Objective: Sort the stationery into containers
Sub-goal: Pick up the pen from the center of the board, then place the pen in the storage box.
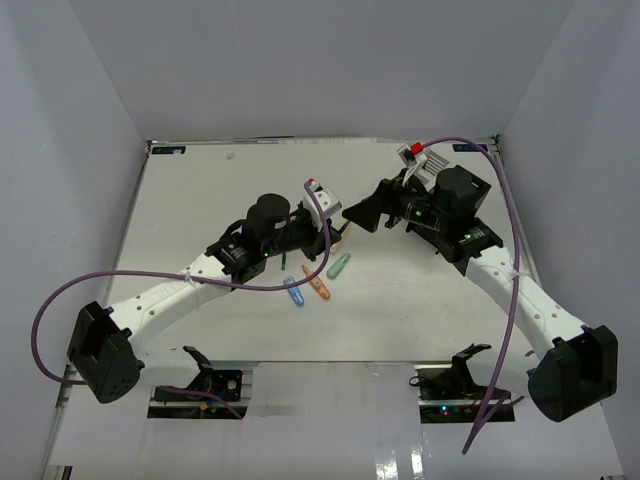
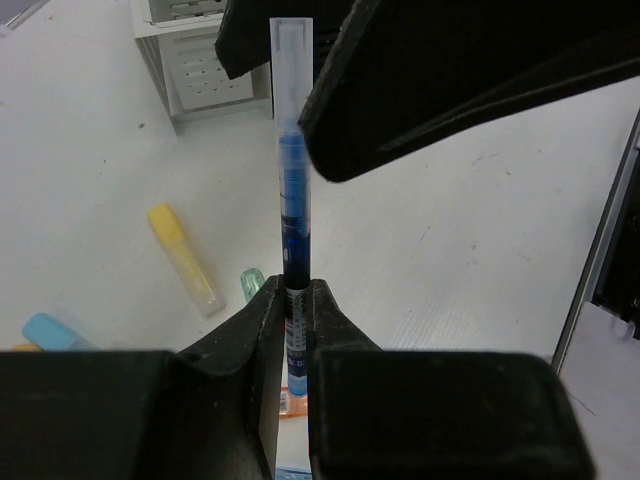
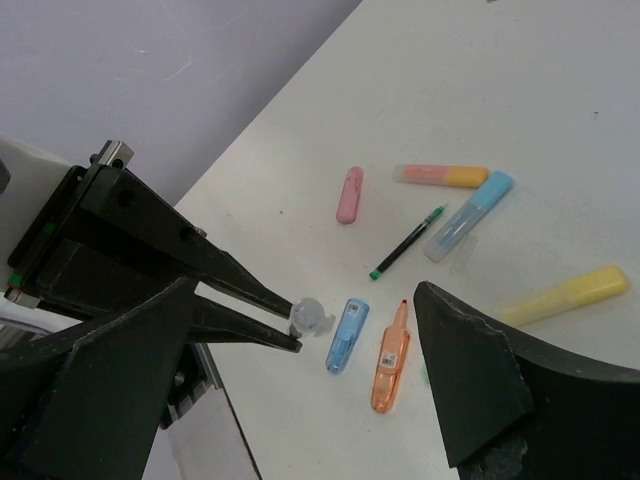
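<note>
My left gripper point(image 2: 298, 300) is shut on a thin blue pen point(image 2: 294, 180) with a clear cap, held above the table and pointing away from the wrist. My right gripper point(image 3: 305, 292) stands open facing it, and the pen's capped end point(image 3: 310, 314) lies between its spread fingers point(image 3: 470, 380) without touching them. In the top view the two grippers point(image 1: 328, 238) point(image 1: 356, 213) meet mid-table. A white slatted container point(image 2: 200, 70) stands beyond the pen. Loose stationery lies below: blue point(image 3: 347, 335), orange point(image 3: 390, 357), yellow point(image 3: 565, 295) and pink point(image 3: 349, 194) markers and a thin dark pen point(image 3: 408, 243).
More markers lie farther off: a pink-orange one point(image 3: 440, 175) and a light blue one point(image 3: 467, 215). In the top view a blue point(image 1: 294, 291), an orange point(image 1: 317, 289) and a green marker point(image 1: 339, 265) lie just in front of the left gripper. White walls enclose the table point(image 1: 200, 200).
</note>
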Controlling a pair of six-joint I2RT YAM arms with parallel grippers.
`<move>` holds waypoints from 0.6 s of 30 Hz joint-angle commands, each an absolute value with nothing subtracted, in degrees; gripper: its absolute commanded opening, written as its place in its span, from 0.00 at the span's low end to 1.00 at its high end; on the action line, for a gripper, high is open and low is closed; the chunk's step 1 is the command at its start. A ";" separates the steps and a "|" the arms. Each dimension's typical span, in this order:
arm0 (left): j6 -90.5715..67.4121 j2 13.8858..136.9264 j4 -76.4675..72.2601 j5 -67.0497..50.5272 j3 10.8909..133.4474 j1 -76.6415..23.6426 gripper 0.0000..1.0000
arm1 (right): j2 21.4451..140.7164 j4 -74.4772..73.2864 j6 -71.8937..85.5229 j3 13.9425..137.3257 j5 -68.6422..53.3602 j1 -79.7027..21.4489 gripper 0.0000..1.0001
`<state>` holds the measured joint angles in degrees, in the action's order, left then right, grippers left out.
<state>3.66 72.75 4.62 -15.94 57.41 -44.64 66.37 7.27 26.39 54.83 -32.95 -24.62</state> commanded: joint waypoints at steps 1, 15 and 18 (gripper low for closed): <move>4.31 70.84 2.46 -17.31 56.78 -44.74 0.00 | 67.50 10.37 26.63 58.01 -32.08 -26.45 0.96; 3.16 69.96 2.11 -15.03 56.16 -44.74 0.00 | 69.87 10.90 26.19 56.25 -30.41 -27.86 0.36; 3.16 70.14 2.02 -14.41 56.07 -44.65 0.00 | 70.31 10.55 26.10 55.99 -30.06 -27.95 0.21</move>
